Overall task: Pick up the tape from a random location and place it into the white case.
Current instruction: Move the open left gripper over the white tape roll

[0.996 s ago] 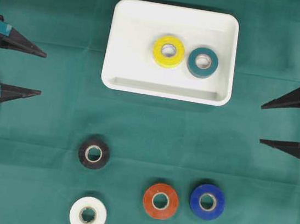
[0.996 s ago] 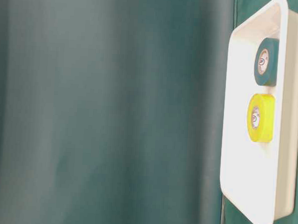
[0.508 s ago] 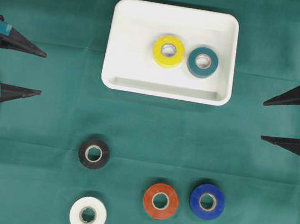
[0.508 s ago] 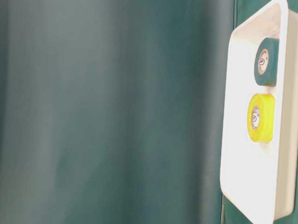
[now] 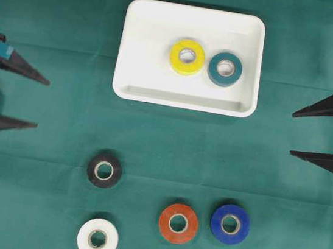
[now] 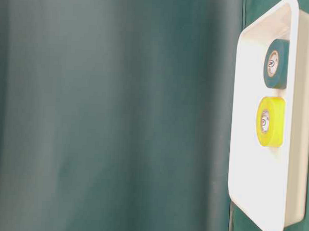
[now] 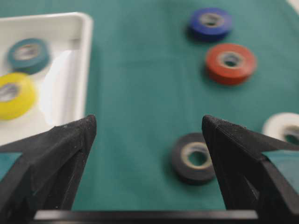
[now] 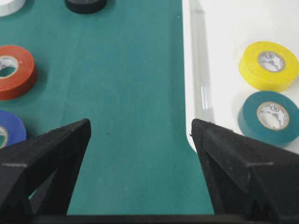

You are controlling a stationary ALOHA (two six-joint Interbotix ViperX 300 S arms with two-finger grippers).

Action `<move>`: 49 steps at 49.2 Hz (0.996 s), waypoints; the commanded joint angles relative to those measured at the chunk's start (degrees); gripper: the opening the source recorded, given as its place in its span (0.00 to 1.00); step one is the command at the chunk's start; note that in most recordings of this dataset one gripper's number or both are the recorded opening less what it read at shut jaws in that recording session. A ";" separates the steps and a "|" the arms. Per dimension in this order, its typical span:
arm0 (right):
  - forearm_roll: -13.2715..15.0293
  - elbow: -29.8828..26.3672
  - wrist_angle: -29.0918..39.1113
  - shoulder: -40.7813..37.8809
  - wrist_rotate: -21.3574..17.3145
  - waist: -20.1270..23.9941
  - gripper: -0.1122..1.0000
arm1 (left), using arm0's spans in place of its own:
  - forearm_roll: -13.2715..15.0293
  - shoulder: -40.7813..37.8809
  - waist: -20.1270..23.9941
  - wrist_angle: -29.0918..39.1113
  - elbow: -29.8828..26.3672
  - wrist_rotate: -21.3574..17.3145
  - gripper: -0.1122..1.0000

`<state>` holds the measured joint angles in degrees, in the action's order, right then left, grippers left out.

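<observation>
A shallow white case [image 5: 195, 24] with rounded corners lies flat at the far centre, holding a yellow tape roll [image 5: 187, 57] and a teal tape roll [image 5: 225, 69] lying side by side. Nearer, four rolls lie flat and apart: black [image 5: 104, 170], white [image 5: 97, 239], red [image 5: 178, 223], blue [image 5: 230, 224].

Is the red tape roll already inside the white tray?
No, the red roll lies on the green cloth beside the blue roll, while the white tray holds only the yellow and teal rolls.
</observation>
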<state>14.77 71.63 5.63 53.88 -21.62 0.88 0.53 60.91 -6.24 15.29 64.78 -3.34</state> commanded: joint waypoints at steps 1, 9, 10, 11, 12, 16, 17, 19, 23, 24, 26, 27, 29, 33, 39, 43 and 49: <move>-0.09 -1.49 -0.18 -0.35 -0.09 0.00 0.88 | 0.09 -0.53 -2.81 -0.26 -0.62 0.18 0.95; -0.09 -2.11 0.53 -0.35 -0.18 0.00 0.88 | 0.09 -0.53 -7.73 -0.26 -0.62 0.97 0.95; -0.09 -2.11 0.62 -0.35 -0.18 0.00 0.88 | 0.09 -0.53 -8.17 -0.26 -0.62 1.05 0.95; -0.09 -2.20 0.62 -0.35 -0.18 0.00 0.88 | 0.09 -0.53 -8.70 -0.26 -0.70 1.14 0.95; -0.09 -2.20 0.70 -0.26 -0.18 0.00 0.88 | 0.09 -0.53 -9.05 -0.26 -0.62 1.23 0.95; -0.09 -2.20 0.70 -0.35 -0.18 0.00 0.88 | 0.09 -0.53 -10.72 -0.35 -0.70 1.67 0.95; -0.09 -2.20 0.70 -0.35 -0.18 0.00 0.88 | 0.09 -0.53 -11.07 -0.44 -0.70 1.85 0.95; -0.09 -2.20 0.70 -0.26 -0.18 0.00 0.88 | 0.09 -0.62 -11.95 -0.62 -0.70 2.20 0.95; -0.09 -2.29 0.70 -0.26 -0.26 0.00 0.88 | 0.09 -0.70 -13.80 -0.62 -0.70 2.99 0.95; -0.09 -2.29 0.70 -0.26 -0.26 0.00 0.88 | 0.09 -0.88 -14.24 -0.62 -0.62 3.08 0.95; -0.09 -2.29 0.70 -0.35 -0.26 0.00 0.88 | 0.09 -1.14 -15.12 -0.70 -0.62 3.34 0.95; -0.09 -2.37 0.70 -0.26 -0.26 0.00 0.88 | 0.09 -1.32 -15.56 -0.79 -0.62 3.43 0.95; -0.09 -2.37 0.70 -0.26 -0.26 0.00 0.88 | 0.09 -1.93 -16.35 -0.97 -0.53 3.43 0.95; -0.18 -2.46 0.70 -0.35 -0.26 0.00 0.88 | 0.09 -3.08 -16.87 -1.85 -0.44 3.34 0.95; -0.09 -2.81 0.70 -0.35 -0.26 0.00 0.88 | 0.09 -4.92 -16.87 -3.87 -0.26 3.43 0.95; -0.09 -2.90 0.70 -0.35 -0.26 0.00 0.88 | 0.09 -5.98 -16.87 -5.89 -0.26 3.43 0.95; -0.18 -2.99 0.70 -0.35 -0.26 0.00 0.88 | 0.09 -7.82 -16.96 -9.49 -0.35 3.34 0.95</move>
<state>14.77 70.14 6.59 53.88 -21.80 0.97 0.53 54.49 -23.03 8.26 64.95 0.00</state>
